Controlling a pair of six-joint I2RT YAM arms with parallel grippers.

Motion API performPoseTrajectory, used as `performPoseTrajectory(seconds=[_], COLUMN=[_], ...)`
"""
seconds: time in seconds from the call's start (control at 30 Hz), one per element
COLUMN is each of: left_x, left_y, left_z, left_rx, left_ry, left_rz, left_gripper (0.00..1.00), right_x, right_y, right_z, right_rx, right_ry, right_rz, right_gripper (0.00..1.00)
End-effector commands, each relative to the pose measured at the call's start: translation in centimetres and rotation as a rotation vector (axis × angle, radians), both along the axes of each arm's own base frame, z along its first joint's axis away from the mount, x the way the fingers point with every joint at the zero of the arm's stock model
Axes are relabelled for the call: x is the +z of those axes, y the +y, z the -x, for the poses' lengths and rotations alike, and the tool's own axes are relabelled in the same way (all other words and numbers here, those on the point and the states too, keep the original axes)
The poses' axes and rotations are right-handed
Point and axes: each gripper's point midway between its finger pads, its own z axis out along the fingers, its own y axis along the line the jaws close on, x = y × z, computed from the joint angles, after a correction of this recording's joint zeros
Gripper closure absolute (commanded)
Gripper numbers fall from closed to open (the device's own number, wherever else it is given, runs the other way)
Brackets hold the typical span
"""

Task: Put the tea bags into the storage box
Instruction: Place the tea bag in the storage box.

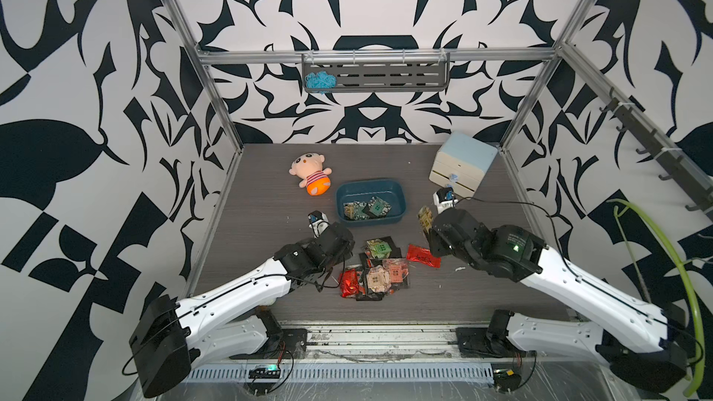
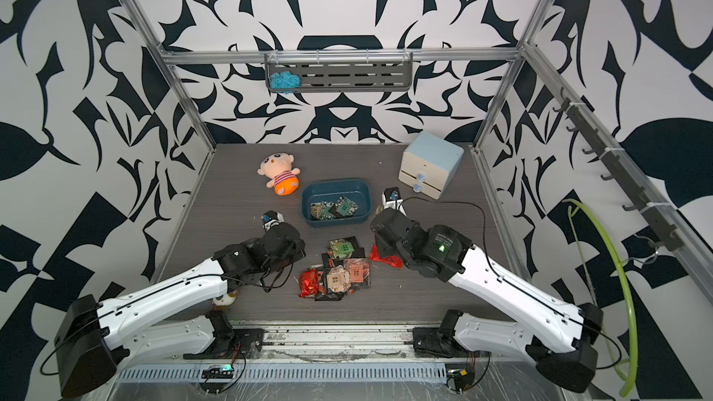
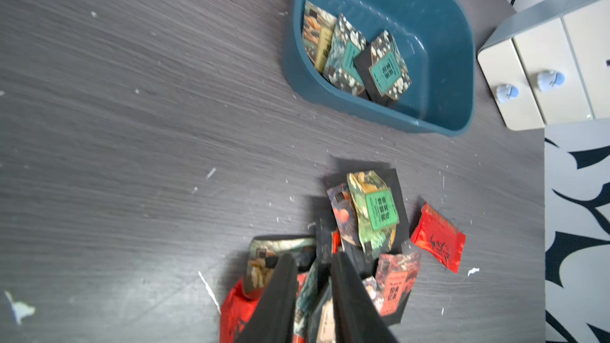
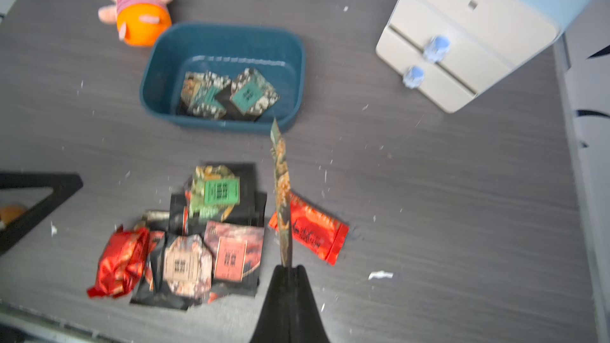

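Dark wood-grain bench (image 1: 266,202), flecked with pale scraps; a cream three-drawer cabinet (image 1: 463,165) with a pale blue top is set at its far right. The storage box (image 1: 366,191), a teal plastic tub with rounded corners, is placed mid-bench, and a few tea bags (image 1: 366,209) with green square labels are seen inside. A pile (image 1: 376,275) of crinkled foil packets, labelled green, tan and orange, is spread nearer the robot; the print cannot be read. The left gripper (image 3: 312,259) is shown slightly parted over the pile. The right gripper (image 4: 288,268) is clamped on one sachet (image 4: 283,193), held edge-on short of the box.
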Motion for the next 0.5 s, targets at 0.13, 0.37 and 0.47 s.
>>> performPoseTrajectory(seconds=[0.13,0.37,0.47], left_x=[-1.4,-2.0,-2.7], left_y=[1.7,4.5,5.1], left_z=[-1.3,-2.2,-2.2], left_rx=[-0.052,-0.001,0.018], left_ry=[0.048,0.056,0.069], left_rz=[0.033,-0.022,-0.02], left_gripper=[0.76,0.75,0.75], right_x=[3.8,-0.7,-3.2], right_y=[4.9,9.2,11.2], right_z=[-7.3,-12.9,-14.9], right_rx=[0.09,0.115,0.128], right_ry=[0.002,0.145,0.204], right_rz=[-0.36,-0.361,-0.362], right_gripper=[1.0,1.0,1.0])
